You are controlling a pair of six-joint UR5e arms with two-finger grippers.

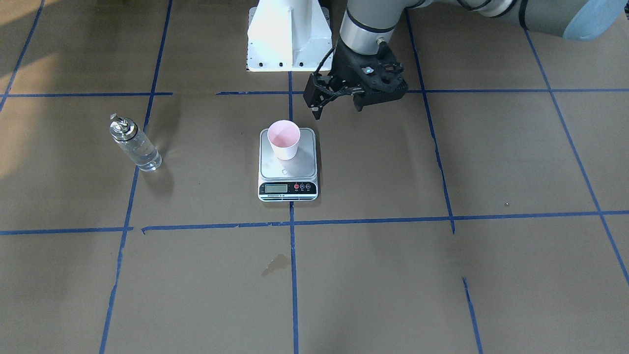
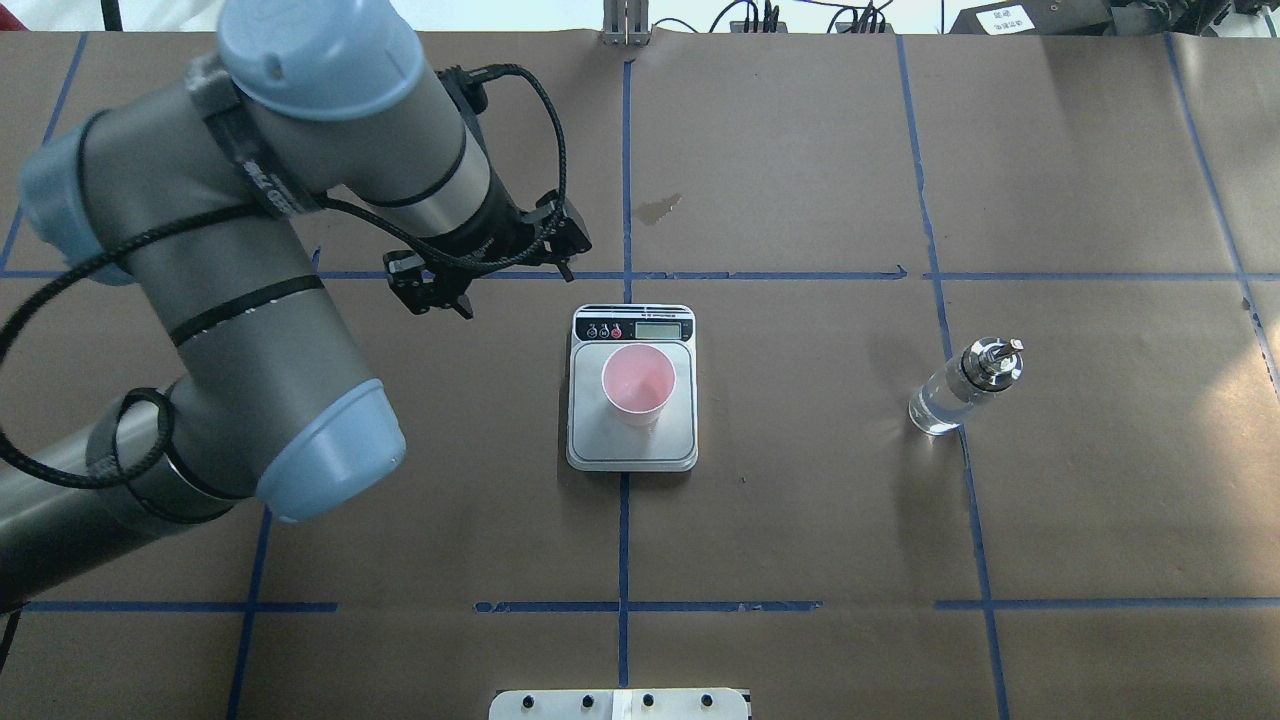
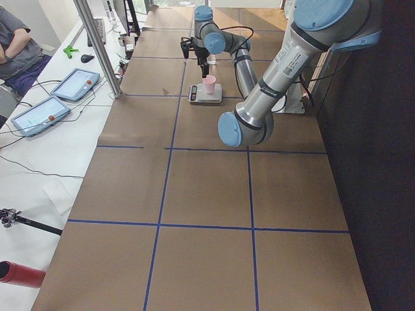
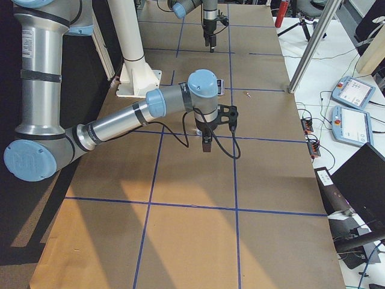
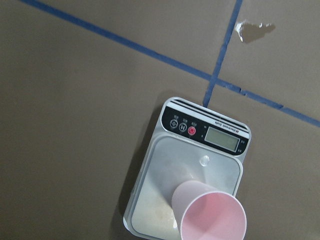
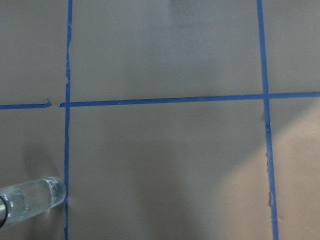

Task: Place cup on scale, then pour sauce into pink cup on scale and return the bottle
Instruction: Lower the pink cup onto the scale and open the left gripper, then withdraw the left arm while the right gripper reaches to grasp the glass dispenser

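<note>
The pale pink cup [image 1: 284,139] stands upright on the steel plate of the scale [image 1: 288,169] at the table's middle. It also shows in the overhead view [image 2: 638,384] and the left wrist view [image 5: 215,216]. My left gripper [image 1: 338,107] hangs open and empty just beside the scale, on the robot's side, apart from the cup. The clear bottle [image 1: 135,145] with its silver spout cap stands upright on my right side [image 2: 960,386], holding clear liquid. My right gripper [image 4: 206,143] shows only in the exterior right view, pointing down, and it is open.
Brown paper with blue tape lines [image 2: 624,540] covers the table. The white arm base [image 1: 287,37] stands behind the scale. A small dark stain [image 1: 276,264] lies in front of the scale. A seated operator [image 3: 16,48] and tablets [image 3: 74,84] are off the table's edge opposite the arm base.
</note>
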